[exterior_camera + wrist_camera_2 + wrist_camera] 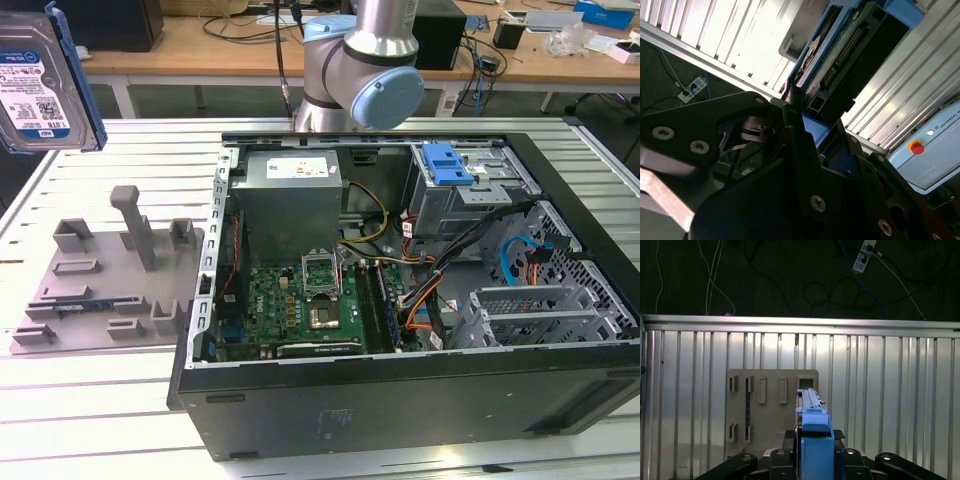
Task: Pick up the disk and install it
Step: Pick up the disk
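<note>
Your disk point(38, 90) is off the counter point(100, 420), held up at the top of the exterior view's left. Its printed label faces that camera and a blue rail runs down its edge. In the first wrist view you see the disk point(815, 437) edge-on, with its blue rail clamped between the black jaws. In the second wrist view one jaw presses against the side of the disk point(840, 60), so the jaws are clenched on it.

Below it, a grey holder tray point(100, 280) lies flat on the ribbed counter, and it looks pale in the first wrist view point(772, 415). To the exterior view's right of the tray, the open computer case point(400, 400) lies on its side. Inside it you can see a grey power-supply box point(290, 195) at the far end, a green circuit board point(290, 300) nearer, and a blue clip point(445, 165) on the drive cage. The arm point(365, 60) rises beyond the case.
</note>
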### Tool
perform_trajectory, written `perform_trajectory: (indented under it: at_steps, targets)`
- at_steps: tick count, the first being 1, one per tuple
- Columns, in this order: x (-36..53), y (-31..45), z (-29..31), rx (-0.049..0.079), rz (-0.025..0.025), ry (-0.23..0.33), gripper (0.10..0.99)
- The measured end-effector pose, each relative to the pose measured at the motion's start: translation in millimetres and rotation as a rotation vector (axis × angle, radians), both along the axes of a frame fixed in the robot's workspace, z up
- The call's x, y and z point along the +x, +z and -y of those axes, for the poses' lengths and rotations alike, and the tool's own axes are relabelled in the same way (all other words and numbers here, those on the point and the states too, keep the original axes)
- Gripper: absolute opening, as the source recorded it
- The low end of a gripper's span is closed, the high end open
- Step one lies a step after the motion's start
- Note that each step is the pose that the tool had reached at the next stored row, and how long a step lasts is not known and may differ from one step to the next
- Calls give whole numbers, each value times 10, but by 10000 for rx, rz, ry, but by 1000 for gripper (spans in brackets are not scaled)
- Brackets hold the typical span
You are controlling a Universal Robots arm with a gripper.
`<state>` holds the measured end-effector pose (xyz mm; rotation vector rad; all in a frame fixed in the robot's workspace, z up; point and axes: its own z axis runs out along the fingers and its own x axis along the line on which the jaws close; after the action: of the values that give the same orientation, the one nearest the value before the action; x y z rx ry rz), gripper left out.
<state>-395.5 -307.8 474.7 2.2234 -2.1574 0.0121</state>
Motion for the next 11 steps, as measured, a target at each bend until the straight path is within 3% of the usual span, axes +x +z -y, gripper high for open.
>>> perform_trajectory:
  at_steps: [5,11]
  targets:
    - [112,21,70,4,-1,-1,369]
    - [361,63,169,7,-16,-1,369]
